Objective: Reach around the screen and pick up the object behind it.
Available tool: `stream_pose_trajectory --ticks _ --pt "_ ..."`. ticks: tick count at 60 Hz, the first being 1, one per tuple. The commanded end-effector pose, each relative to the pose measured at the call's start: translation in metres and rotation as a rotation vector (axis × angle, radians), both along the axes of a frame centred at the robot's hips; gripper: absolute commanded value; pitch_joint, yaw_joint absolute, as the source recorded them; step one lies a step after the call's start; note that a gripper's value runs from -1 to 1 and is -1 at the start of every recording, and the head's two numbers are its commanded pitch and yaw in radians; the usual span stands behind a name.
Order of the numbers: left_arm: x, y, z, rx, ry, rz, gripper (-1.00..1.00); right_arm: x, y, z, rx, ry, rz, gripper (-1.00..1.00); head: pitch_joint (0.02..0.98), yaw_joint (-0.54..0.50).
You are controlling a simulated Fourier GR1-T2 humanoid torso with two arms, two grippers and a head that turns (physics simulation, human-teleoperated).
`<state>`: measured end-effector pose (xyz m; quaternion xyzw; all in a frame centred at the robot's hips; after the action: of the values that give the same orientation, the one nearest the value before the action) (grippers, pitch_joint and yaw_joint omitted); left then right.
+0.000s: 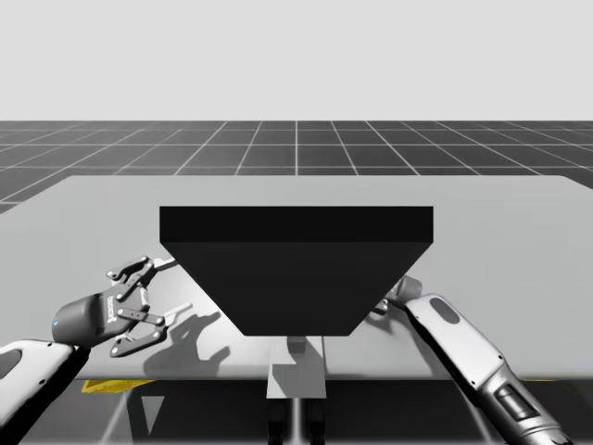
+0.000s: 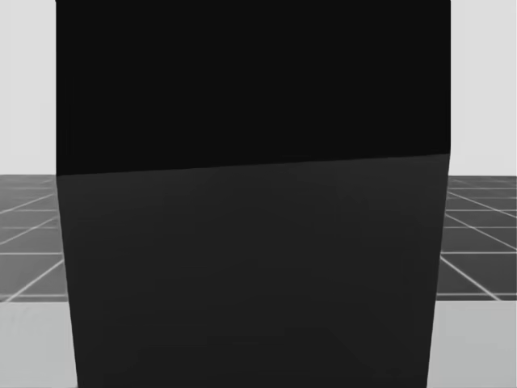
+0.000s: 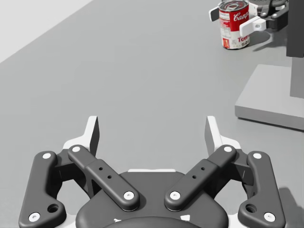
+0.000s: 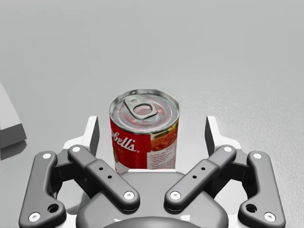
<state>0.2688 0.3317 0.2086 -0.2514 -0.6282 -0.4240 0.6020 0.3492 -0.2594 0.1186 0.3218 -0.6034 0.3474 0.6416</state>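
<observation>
A red and white soup can (image 4: 145,130) with a silver pull-tab lid stands upright on the grey table, between the fingers of my right gripper (image 4: 153,135). The fingers are open, with a gap on each side of the can. In the left wrist view the same can (image 3: 235,26) stands far ahead and to one side, by the edge of the black screen (image 3: 296,28). My left gripper (image 3: 153,135) is open over bare table, left of the screen (image 1: 296,264). My right arm (image 1: 463,343) reaches behind the screen's right side, which hides its gripper in the high view.
The screen stands on a grey base plate (image 3: 268,97) and blocks the head view (image 2: 254,202). Its post (image 1: 296,371) stands at the table's front edge. Open grey table (image 1: 111,213) lies left of and behind the screen. A yellow object (image 1: 107,385) lies below the front left edge.
</observation>
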Motion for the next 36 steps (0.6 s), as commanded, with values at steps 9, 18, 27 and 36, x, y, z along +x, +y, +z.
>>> stream_pose_trajectory --ticks 9,18,27,36 --pt "-0.009 -0.001 -0.004 0.013 0.046 -0.112 -1.00 0.016 0.015 -0.013 -0.030 0.045 0.022 -0.91 0.194 0.00" --pt "-0.009 0.000 -0.003 0.013 0.042 -0.113 -1.00 0.009 0.013 -0.014 -0.032 0.003 -0.016 1.00 0.193 0.00" --pt "-0.009 0.000 0.000 0.007 0.028 -0.113 -1.00 0.005 0.001 -0.012 -0.031 -0.005 -0.039 1.00 0.188 0.00" --pt "-0.008 -0.001 0.001 0.008 0.023 -0.115 -1.00 0.001 -0.018 -0.008 -0.025 -0.025 -0.078 1.00 0.186 -0.01"
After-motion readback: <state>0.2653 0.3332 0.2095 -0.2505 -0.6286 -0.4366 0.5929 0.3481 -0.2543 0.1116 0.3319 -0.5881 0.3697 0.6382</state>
